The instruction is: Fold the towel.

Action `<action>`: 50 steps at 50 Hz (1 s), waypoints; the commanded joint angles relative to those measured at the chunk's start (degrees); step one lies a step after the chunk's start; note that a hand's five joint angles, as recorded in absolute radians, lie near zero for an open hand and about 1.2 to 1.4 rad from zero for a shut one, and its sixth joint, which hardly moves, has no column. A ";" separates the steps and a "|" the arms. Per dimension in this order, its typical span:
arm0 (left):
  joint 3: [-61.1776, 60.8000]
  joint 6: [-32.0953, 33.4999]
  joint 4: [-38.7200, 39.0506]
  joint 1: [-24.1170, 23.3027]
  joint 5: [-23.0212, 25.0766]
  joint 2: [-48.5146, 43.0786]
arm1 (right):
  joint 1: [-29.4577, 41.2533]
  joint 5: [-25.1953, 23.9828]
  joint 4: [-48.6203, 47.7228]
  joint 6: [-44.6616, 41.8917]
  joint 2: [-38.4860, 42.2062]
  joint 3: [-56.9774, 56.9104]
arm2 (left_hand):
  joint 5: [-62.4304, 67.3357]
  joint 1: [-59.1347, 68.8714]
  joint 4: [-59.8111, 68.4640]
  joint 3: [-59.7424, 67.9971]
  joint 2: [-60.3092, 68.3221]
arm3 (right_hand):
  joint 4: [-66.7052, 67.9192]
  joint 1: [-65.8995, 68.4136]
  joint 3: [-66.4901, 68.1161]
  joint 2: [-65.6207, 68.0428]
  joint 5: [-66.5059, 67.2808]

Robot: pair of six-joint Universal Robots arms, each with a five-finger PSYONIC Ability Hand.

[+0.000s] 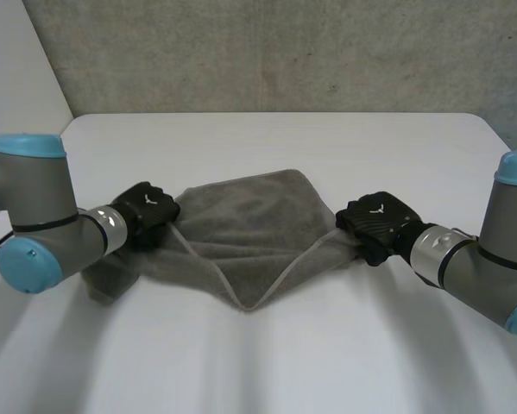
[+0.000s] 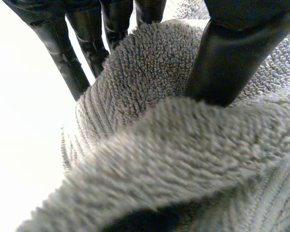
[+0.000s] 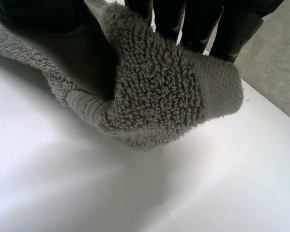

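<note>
While left hand (image 1: 146, 211) and right hand (image 1: 377, 222) each pinch a towel (image 1: 249, 228) end | white table (image 1: 267, 138) underneath | speckled grey wall (image 1: 267, 52) behind

Grey arms (image 1: 35, 205), light-blue caps (image 1: 29, 145), black hands (image 1: 146, 212)

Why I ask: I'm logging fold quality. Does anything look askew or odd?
The towel is bunched rather than flat: the left hand and right hand each pinch one side, and its front hems run slantwise to a point between them. No tear or spill shows.
</note>
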 commanded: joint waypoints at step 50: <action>-7.18 -3.44 15.58 2.85 -0.73 13.11 | -2.32 -5.43 11.69 2.98 -3.69 -11.89 | 23.74 25.05 23.23 24.14 23.25 | 3.77 4.97 5.39 5.66 4.30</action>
